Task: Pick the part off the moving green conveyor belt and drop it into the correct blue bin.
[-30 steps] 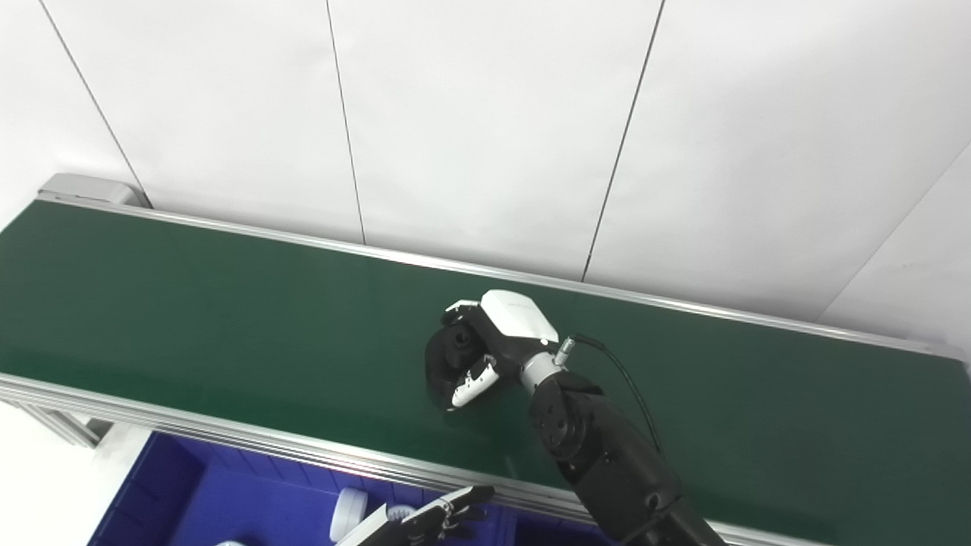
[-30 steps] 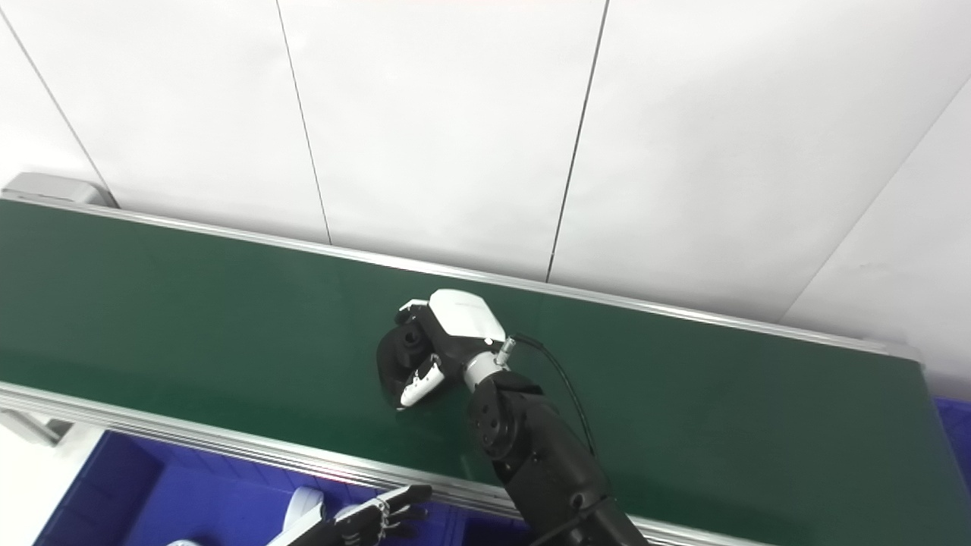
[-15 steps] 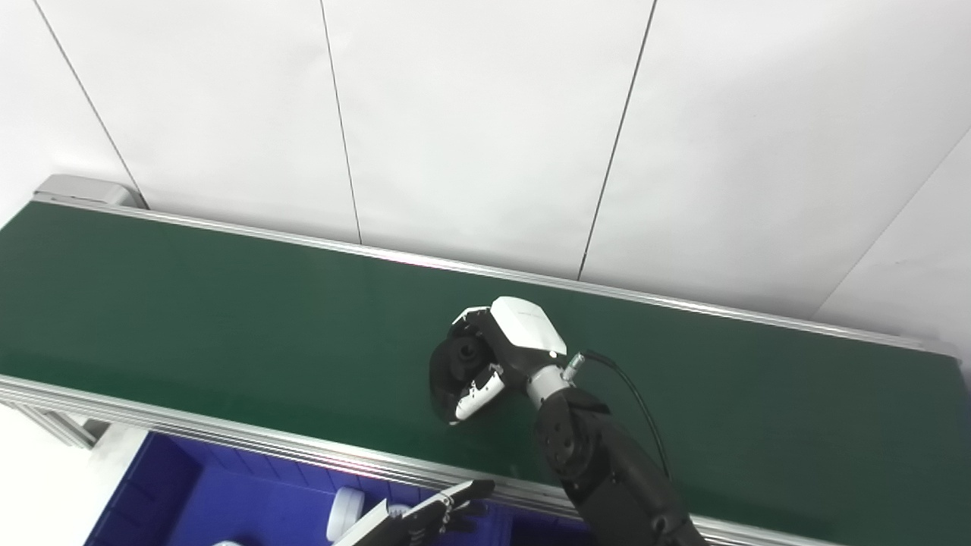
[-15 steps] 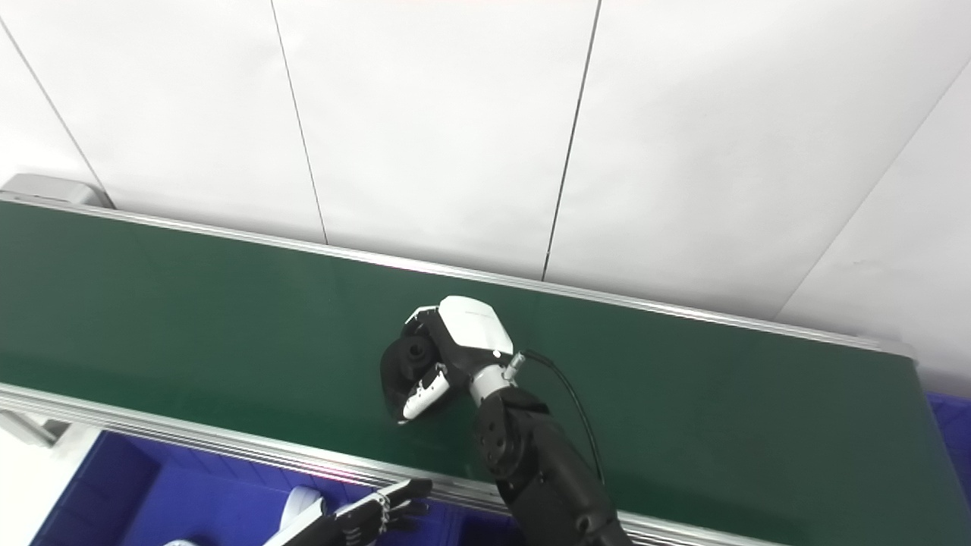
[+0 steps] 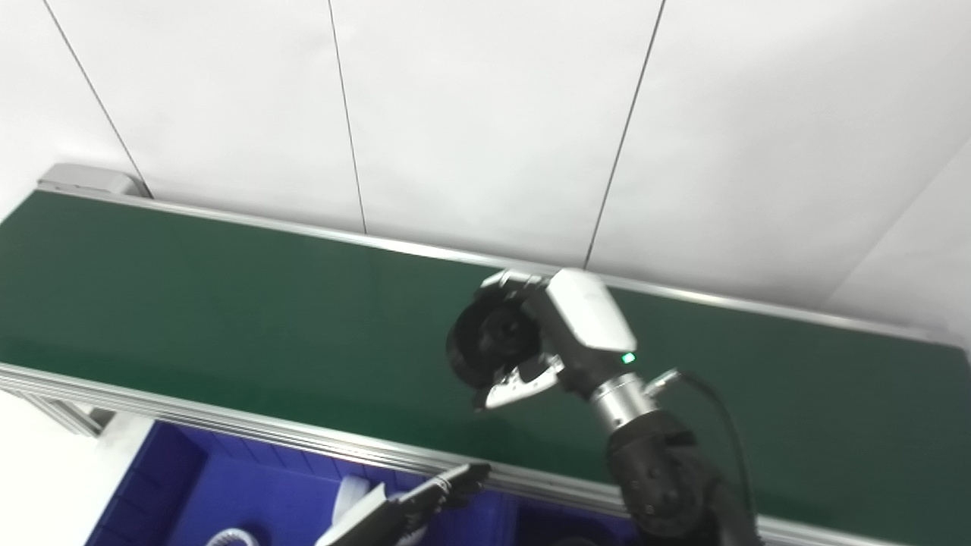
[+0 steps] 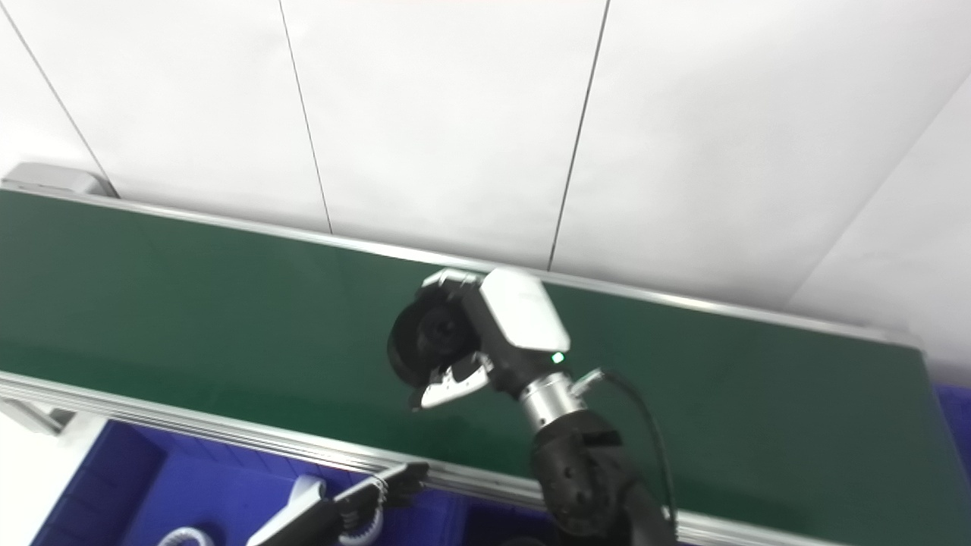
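Fingers [image 5: 523, 383] of the right hand [image 5: 561, 334] are curled round a black round part [image 5: 489, 345], holding it above the green conveyor belt [image 5: 227, 318]; in the left eye view the part sits at the hand's left side, its flat face with a centre hole turned toward the camera, and a small green light glows on the hand's white back. The belt runs from far left to near right below a white panelled wall [image 5: 485, 114]. At the near edge the left hand [image 5: 436, 497] shows over a blue bin [image 5: 190, 485], its dark fingers stretched out and holding nothing, with white parts [image 5: 349, 497] lying in the bin.

In the right eye view the right hand [image 6: 501, 326] grips the part [image 6: 428, 341] the same way, clear of the belt [image 6: 190, 303]. The left hand [image 6: 372, 497] lies low over the bin [image 6: 106, 485], fingers spread, beside a white ring [image 6: 182, 537] on the bin floor
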`<state>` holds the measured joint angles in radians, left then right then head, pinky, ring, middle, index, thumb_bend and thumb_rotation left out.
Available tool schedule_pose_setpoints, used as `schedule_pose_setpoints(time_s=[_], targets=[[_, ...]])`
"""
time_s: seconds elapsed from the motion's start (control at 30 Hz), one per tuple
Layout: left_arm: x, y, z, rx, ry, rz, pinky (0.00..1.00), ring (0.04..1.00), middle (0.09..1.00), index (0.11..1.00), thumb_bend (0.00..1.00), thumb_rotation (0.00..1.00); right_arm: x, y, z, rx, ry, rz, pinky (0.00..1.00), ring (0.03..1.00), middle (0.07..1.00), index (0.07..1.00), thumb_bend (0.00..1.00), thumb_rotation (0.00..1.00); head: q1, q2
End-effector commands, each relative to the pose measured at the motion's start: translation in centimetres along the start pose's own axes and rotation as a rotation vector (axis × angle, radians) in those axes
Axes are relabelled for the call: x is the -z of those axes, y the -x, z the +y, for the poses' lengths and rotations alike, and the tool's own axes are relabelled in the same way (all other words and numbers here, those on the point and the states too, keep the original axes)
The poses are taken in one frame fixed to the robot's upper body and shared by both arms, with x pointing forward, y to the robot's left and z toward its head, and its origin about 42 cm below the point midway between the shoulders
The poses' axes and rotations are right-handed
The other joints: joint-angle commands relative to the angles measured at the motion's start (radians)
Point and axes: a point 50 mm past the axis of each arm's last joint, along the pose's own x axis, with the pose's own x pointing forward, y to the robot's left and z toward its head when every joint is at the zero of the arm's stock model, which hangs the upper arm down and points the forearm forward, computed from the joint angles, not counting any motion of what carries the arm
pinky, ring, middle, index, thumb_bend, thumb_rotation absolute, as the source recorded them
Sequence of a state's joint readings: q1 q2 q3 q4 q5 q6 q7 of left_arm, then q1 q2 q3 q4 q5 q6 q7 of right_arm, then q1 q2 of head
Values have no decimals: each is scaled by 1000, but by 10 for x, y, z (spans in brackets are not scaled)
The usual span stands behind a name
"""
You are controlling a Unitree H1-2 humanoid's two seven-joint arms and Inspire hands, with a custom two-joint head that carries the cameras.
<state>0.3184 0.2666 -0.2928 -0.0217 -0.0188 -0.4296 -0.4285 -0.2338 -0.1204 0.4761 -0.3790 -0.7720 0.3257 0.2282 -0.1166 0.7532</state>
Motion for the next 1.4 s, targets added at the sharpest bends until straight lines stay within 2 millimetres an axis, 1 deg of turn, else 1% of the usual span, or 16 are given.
schedule_pose_setpoints(time_s=[0.0, 0.13, 0.27, 0.3, 0.4, 0.47, 0.57, 0.6, 0.67, 0.77, 0.93, 1.07, 1.27, 1.3, 1.33, 1.37], targets=[[-12, -2, 8, -15, -29, -72, 912, 934, 957, 938, 680, 446, -5, 16, -21, 62, 6, -2, 342, 435, 515, 472, 523, 0, -5, 11], [-12, -1, 11, -15, -32, -74, 936, 945, 958, 937, 686, 451, -2, 48, -36, 101, 10, 18, 356, 433, 490, 486, 525, 0, -16, 30], [-14, -1, 14, -19, -20, -82, 923, 941, 956, 936, 696, 459, 4, 80, -40, 90, 23, 58, 354, 440, 495, 482, 525, 0, -28, 59], [-15, 0, 15, -24, -13, -86, 907, 930, 952, 935, 700, 459, 6, 94, -38, 74, 17, 86, 334, 419, 484, 487, 525, 0, -36, 93], [-20, 0, 21, -37, 1, -93, 888, 924, 949, 937, 696, 451, 12, 131, -30, 15, -1, 151, 305, 379, 454, 498, 524, 0, -53, 151], [-25, -2, 24, -40, 13, -98, 872, 921, 951, 940, 685, 436, 14, 150, -24, -33, -13, 183, 320, 381, 471, 527, 514, 0, -58, 179], [-30, -3, 27, -37, 36, -95, 861, 922, 956, 937, 693, 418, 15, 168, -16, -79, -20, 226, 275, 361, 461, 537, 510, 0, -53, 196], [-34, -4, 29, -35, 38, -88, 858, 922, 957, 936, 695, 415, 18, 178, -8, -120, -14, 259, 265, 356, 459, 537, 509, 0, -49, 215], [-39, -5, 32, -34, 43, -75, 824, 916, 962, 936, 687, 398, 24, 190, 4, -186, -4, 300, 300, 367, 468, 536, 511, 0, -46, 231], [-44, -7, 35, -38, 56, -66, 825, 914, 955, 926, 697, 382, 34, 196, 16, -265, 17, 331, 358, 398, 514, 507, 514, 0, -44, 249], [-50, -9, 37, -49, 62, -71, 824, 909, 951, 923, 692, 361, 48, 195, 25, -355, 48, 365, 311, 373, 475, 533, 512, 0, -44, 275], [-52, -10, 38, -52, 29, -71, 822, 906, 952, 929, 680, 380, 57, 190, 31, -459, 96, 415, 284, 370, 453, 544, 510, 0, -50, 275], [-53, -11, 39, -55, 38, -69, 816, 902, 950, 923, 687, 378, 68, 179, 45, -531, 146, 493, 394, 388, 477, 569, 506, 0, -53, 265], [-52, -11, 38, -54, 38, -70, 819, 904, 953, 925, 684, 376, 70, 177, 48, -524, 144, 498, 460, 513, 607, 665, 570, 5, -53, 259], [-52, -11, 38, -54, 40, -70, 821, 905, 953, 925, 682, 378, 70, 175, 49, -512, 139, 498, 614, 673, 745, 763, 624, 49, -53, 259], [-52, -11, 38, -56, 45, -70, 822, 903, 951, 923, 684, 375, 70, 174, 50, -498, 133, 497, 695, 770, 835, 833, 653, 97, -52, 258]])
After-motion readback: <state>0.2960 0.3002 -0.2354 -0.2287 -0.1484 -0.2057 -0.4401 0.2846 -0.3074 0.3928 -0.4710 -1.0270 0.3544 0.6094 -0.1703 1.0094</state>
